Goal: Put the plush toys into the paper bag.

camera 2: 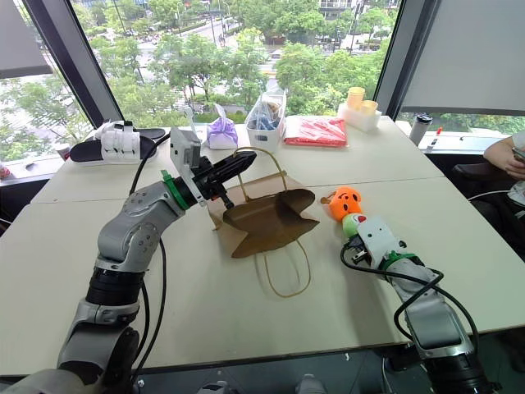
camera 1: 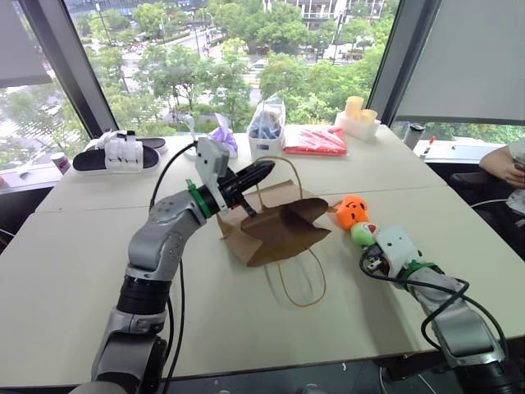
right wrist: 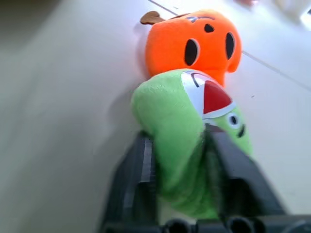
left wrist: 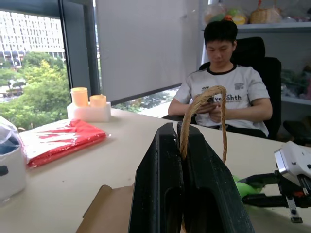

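Note:
The brown paper bag (camera 1: 279, 230) lies on its side in the middle of the table, its mouth turned to the right. My left gripper (camera 1: 258, 174) is shut on the bag's upper loop handle (left wrist: 201, 104) and holds it above the table. To the right of the bag, the orange plush toy (camera 1: 352, 211) and the light green plush toy (right wrist: 180, 126) lie touching each other on the table. My right gripper (right wrist: 182, 136) is shut on the green toy, one black finger pressed into each side of it.
The bag's other handle (camera 1: 297, 283) lies flat toward the table's front. Along the back edge are slippers (camera 1: 115, 153), a purple bag (camera 1: 223, 135), a clear plastic bag (camera 1: 267, 127), a red packet (camera 1: 316, 141) and yellow cups (camera 1: 358, 117). A person (left wrist: 228, 92) sits at the far right.

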Controlling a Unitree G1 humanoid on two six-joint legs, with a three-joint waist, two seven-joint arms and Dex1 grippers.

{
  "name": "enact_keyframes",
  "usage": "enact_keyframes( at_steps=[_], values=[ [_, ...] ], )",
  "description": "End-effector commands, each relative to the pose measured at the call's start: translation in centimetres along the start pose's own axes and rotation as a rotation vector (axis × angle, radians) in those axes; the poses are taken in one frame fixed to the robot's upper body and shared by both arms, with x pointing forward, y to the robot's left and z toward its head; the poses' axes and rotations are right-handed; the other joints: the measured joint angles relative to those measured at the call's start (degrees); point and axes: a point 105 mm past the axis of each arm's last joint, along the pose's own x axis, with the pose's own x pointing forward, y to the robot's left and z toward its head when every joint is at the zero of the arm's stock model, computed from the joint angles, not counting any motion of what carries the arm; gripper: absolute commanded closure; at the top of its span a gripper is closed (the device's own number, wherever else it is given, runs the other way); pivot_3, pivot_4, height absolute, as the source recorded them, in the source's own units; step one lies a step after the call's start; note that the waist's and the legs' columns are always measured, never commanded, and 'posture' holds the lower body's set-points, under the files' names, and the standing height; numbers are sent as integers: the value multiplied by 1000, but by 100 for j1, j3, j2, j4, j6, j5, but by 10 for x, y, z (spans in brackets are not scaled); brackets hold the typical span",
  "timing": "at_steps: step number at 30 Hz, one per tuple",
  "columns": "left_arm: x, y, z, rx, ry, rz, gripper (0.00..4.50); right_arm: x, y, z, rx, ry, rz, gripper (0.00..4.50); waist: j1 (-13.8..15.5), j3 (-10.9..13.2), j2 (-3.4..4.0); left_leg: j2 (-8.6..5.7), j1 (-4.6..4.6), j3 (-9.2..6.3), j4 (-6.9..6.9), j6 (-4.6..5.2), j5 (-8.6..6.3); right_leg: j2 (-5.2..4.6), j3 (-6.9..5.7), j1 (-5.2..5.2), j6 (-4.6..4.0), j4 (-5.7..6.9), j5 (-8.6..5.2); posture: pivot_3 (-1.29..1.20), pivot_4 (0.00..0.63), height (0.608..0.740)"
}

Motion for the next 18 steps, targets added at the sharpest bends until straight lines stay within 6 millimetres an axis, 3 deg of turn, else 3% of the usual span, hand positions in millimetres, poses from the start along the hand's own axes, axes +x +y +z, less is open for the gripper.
enact_keyframes(
  at_steps=[1, 7, 9, 11, 14, 18],
  values=[
    [-3, 1, 14, 39, -36, 4, 4500, -8, -14, 17, -16, -47, -27, 4437, 1, 0, 0, 0, 0, 0, 0, 0, 0, 0, 0, 0, 0, 0, 0, 0, 150, 740],
    [-1, 7, 15, 17, -29, -1, 4500, -52, -20, 66, 42, -176, 95, 4437, 12, 2, 3, -1, -4, -4, -1, 0, 0, 0, 0, -1, 0, -2, 0, 0, 150, 740],
    [2, 8, 15, -10, -34, -11, 4500, -76, -2, 101, 96, -287, 236, 4437, 11, 2, 2, -1, -4, -5, 0, 1, 0, 0, -1, 0, 1, -2, 0, 0, 150, 740],
    [4, 8, 16, -26, -37, -20, 4500, -88, 18, 122, 118, -347, 350, 4437, -4, 2, 2, 1, -3, -7, 0, 1, -1, 2, -2, 0, 1, -1, 0, 0, 150, 740],
    [7, 7, 16, -35, -38, -31, 4500, -92, 41, 136, 150, -381, 451, 4437, 5, 2, 1, 2, -2, -7, 0, 1, 0, 2, -3, 1, 1, -1, 0, 0, 150, 740],
    [11, 4, 17, -44, -43, -50, 4500, -72, 74, 144, 190, -388, 528, 4437, 8, 2, 0, 0, -3, -7, 1, 1, 0, 0, -3, 2, 1, -5, 0, 0, 150, 740]
  ],
)
